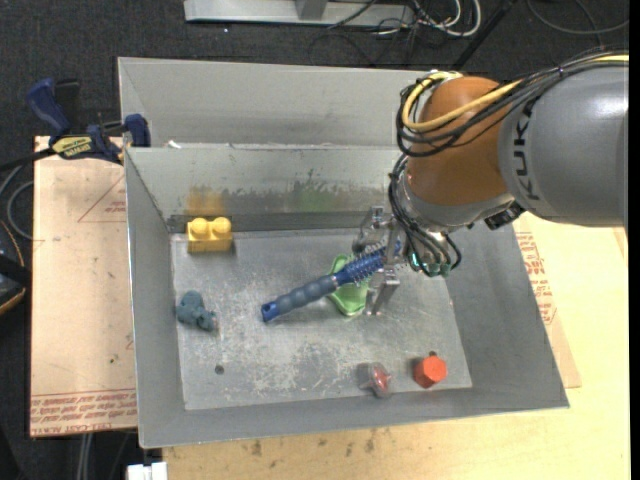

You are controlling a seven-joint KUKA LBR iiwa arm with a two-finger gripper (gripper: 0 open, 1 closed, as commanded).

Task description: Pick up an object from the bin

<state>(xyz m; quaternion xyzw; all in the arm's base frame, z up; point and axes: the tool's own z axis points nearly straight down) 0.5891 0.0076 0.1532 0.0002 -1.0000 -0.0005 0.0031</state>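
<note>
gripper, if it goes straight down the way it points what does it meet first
Most likely the blue stick, whose right end lies over a green piece directly under the gripper; depth is hard to judge here.

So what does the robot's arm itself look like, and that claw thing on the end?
The arm is a thick, rounded, grey metal tube with dark KUKA lettering. Its wrist wears a smooth orange dome-shaped cover, with yellow and black cables looped around it. The claw below is small, silvery metal.
</note>
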